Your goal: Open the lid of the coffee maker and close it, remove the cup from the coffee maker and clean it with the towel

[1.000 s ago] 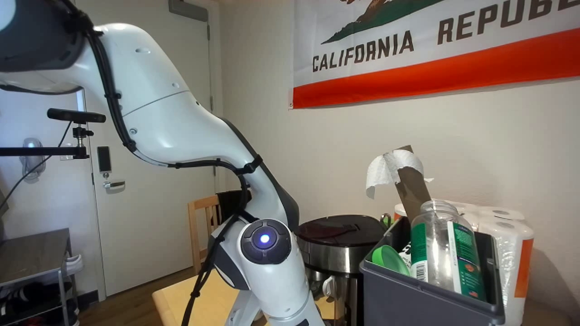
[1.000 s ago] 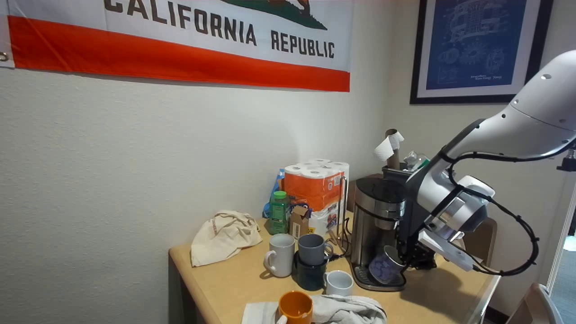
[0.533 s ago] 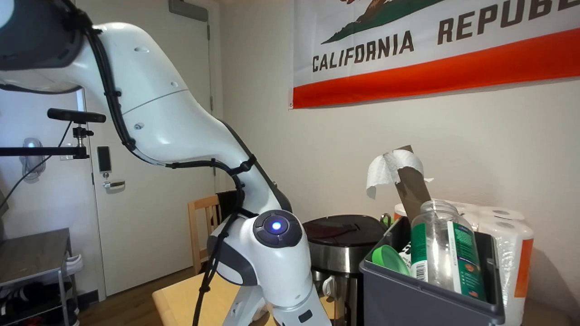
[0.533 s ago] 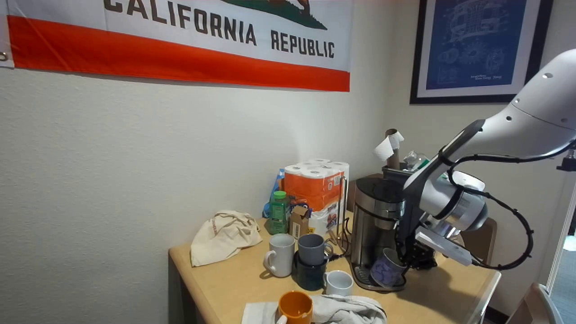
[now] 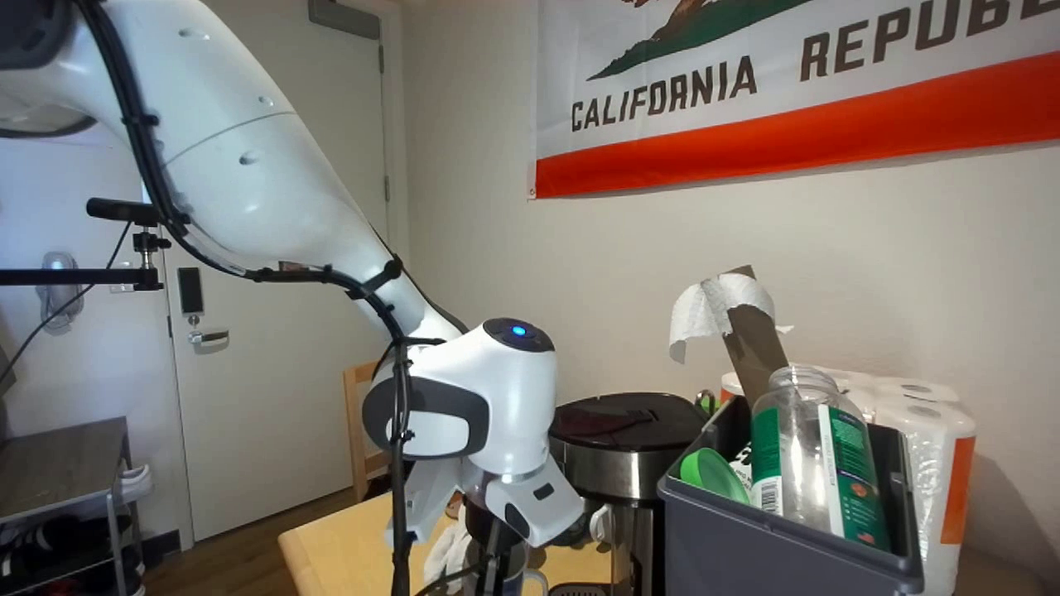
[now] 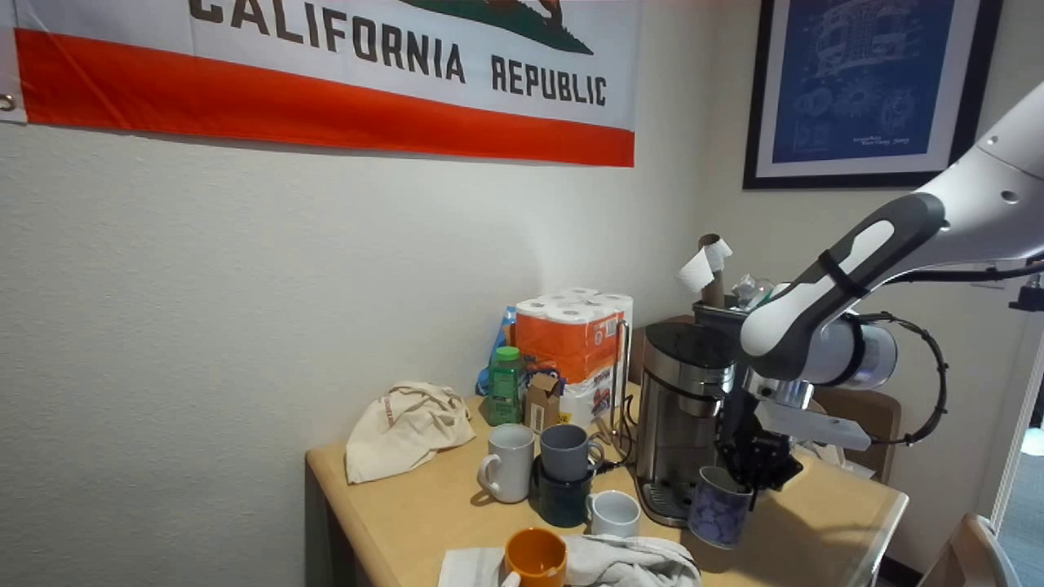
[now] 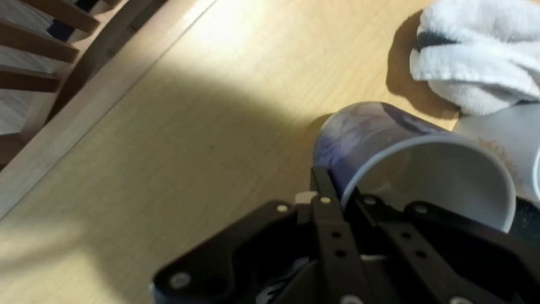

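The purple patterned cup (image 6: 718, 509) is beside the coffee maker's drip tray (image 6: 665, 499), nearly upright; I cannot tell whether it touches the table. My gripper (image 7: 341, 188) is shut on the cup's wall in the wrist view, one finger inside the rim and one outside. The cup (image 7: 379, 122) opens toward the lower right there. The coffee maker (image 6: 679, 408) stands with its black lid (image 5: 629, 420) down. The white towel (image 6: 636, 561) lies at the table's front; it also shows in the wrist view (image 7: 485, 59).
An orange mug (image 6: 534, 561) stands on the towel. A small white mug (image 6: 613, 515), a tall white mug (image 6: 511, 465) and a grey mug (image 6: 563, 448) atop a dark one (image 6: 563, 499) stand left of the coffee maker. A grey bin (image 5: 787, 550) stands beside the coffee maker.
The cup has come off the drip tray, outward and away from the coffee maker, and went from tilted to nearly upright. The arm and wrist have turned and moved with it.
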`<control>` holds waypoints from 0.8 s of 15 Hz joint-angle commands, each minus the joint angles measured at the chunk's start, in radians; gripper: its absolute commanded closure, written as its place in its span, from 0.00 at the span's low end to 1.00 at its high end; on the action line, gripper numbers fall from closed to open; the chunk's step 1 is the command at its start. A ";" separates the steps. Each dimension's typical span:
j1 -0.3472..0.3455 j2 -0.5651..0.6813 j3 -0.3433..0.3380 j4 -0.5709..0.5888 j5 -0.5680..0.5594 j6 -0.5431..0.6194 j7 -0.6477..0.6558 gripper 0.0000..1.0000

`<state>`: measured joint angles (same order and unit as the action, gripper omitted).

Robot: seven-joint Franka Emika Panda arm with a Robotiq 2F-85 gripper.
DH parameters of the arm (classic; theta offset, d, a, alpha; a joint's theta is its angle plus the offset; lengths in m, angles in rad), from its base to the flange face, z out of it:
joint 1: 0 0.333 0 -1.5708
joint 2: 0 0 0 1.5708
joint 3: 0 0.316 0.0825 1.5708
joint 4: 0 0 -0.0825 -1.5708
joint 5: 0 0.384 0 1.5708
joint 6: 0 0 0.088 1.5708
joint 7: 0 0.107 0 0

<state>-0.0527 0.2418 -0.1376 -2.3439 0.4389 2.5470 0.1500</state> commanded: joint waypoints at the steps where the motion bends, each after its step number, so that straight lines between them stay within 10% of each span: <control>1: 0.007 -0.136 0.040 -0.045 -0.100 -0.153 0.021 0.97; 12: 0.145 -0.196 0.229 -0.105 -0.125 -0.182 -0.040 0.97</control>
<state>0.0718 0.0616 0.0622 -2.4239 0.2941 2.3304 0.1415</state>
